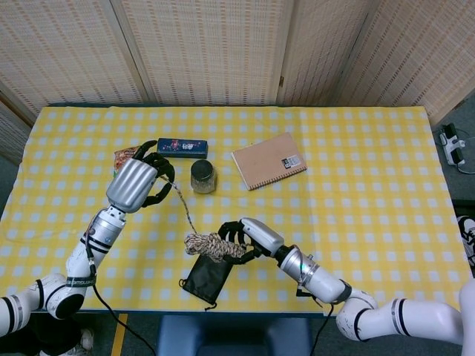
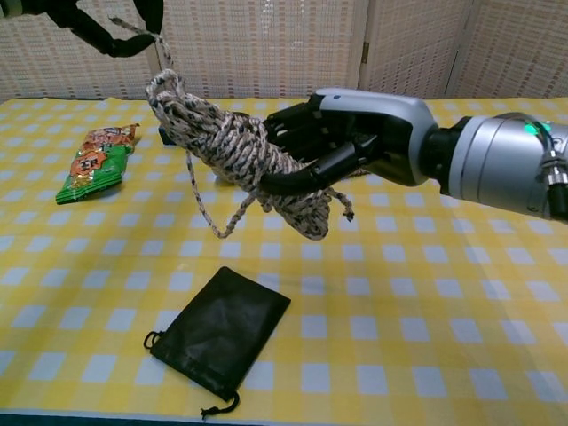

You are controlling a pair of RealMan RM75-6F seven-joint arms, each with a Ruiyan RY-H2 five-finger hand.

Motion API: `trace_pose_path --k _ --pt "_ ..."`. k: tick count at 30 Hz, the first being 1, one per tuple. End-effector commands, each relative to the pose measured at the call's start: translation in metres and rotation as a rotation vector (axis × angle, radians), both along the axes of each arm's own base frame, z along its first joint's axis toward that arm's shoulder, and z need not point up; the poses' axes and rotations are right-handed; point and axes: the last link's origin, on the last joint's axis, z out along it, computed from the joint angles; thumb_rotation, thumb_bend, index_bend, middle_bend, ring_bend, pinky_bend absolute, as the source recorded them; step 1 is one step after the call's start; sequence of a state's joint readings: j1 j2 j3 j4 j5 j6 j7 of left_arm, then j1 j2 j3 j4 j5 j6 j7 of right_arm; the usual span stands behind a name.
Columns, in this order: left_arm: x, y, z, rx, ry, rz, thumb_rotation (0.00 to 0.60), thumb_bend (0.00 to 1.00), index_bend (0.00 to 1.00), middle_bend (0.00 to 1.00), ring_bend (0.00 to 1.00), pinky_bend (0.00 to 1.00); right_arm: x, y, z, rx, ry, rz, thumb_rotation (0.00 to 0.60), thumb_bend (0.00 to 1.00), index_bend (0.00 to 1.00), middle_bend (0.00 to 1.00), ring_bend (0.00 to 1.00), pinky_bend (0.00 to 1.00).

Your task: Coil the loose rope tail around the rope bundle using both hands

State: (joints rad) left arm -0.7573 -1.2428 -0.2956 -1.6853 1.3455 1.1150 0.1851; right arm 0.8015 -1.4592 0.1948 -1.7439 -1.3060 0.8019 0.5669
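My right hand [image 1: 249, 236] [image 2: 355, 142] grips the speckled rope bundle [image 1: 210, 245] [image 2: 248, 164] and holds it in the air, lying crosswise above the black pouch [image 1: 207, 277] [image 2: 220, 333]. The loose rope tail [image 1: 185, 210] [image 2: 197, 191] runs up and to the left from the bundle to my left hand [image 1: 136, 183] [image 2: 106, 25]. That hand pinches the tail's end, raised high above the table near the jar. In the chest view a slack loop of the tail hangs below the bundle, and only the dark fingers of the left hand show at the top edge.
A glass jar [image 1: 202, 176] with a dark lid, a blue box [image 1: 182, 147] and a tan notebook [image 1: 268, 160] lie at mid-table. A green and orange snack packet [image 2: 96, 160] lies on the left. The yellow checked tablecloth [image 1: 371, 193] covers the table.
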Motion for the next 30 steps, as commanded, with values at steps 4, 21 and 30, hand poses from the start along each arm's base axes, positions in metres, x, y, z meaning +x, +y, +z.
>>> trace_pose_path --k 4,21,30 --pt "0.035 -0.035 0.002 -0.019 -0.063 -0.157 0.600 0.53 0.68 0.52 0.36 0.15 0.029 -0.005 -0.025 0.041 0.005 -0.066 0.600 0.64 0.86 0.70 0.75 0.67" --pt "0.011 -0.081 -0.007 -0.065 -0.100 -0.180 0.600 0.53 0.68 0.42 0.31 0.11 0.035 -0.032 -0.037 -0.100 -0.257 -0.470 0.600 0.64 0.89 0.72 0.77 0.69" --pt "-0.036 -0.084 -0.008 -0.115 -0.124 -0.039 0.600 0.53 0.68 0.41 0.30 0.11 0.029 -0.045 -0.021 -0.153 -0.480 -0.576 0.600 0.64 0.89 0.72 0.77 0.69"
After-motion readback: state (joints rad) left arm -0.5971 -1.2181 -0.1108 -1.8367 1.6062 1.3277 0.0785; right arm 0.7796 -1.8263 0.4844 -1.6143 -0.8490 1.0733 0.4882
